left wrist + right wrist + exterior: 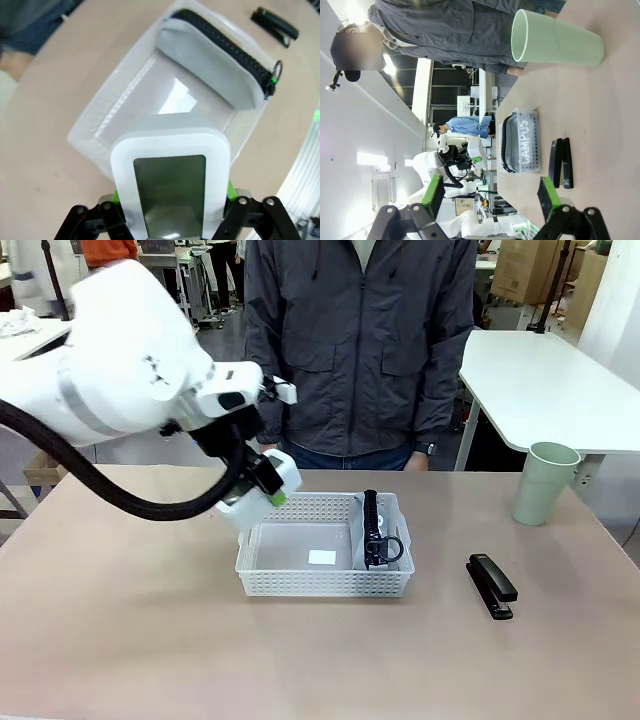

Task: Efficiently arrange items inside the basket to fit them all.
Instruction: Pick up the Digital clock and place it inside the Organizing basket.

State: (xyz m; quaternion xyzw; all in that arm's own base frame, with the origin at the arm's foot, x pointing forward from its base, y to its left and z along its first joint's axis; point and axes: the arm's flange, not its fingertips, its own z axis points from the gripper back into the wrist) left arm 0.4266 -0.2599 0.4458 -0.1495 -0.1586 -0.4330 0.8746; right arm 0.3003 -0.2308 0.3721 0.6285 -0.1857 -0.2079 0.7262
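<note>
L hand closed partway on small white boxy device, green pads on its two sides; unit held above far-left corner of basket. R hand: jaws fully apart, nothing in grip. Basket sits mid-desk, long side to near edge, white square patch on its floor. Grey pouch stands on edge inside basket against right end, zip up. Black stapler lies flat on desk just right of basket. Pale green cup upright nr far-right edge, well apart from basket. Person stands at far edge.
</note>
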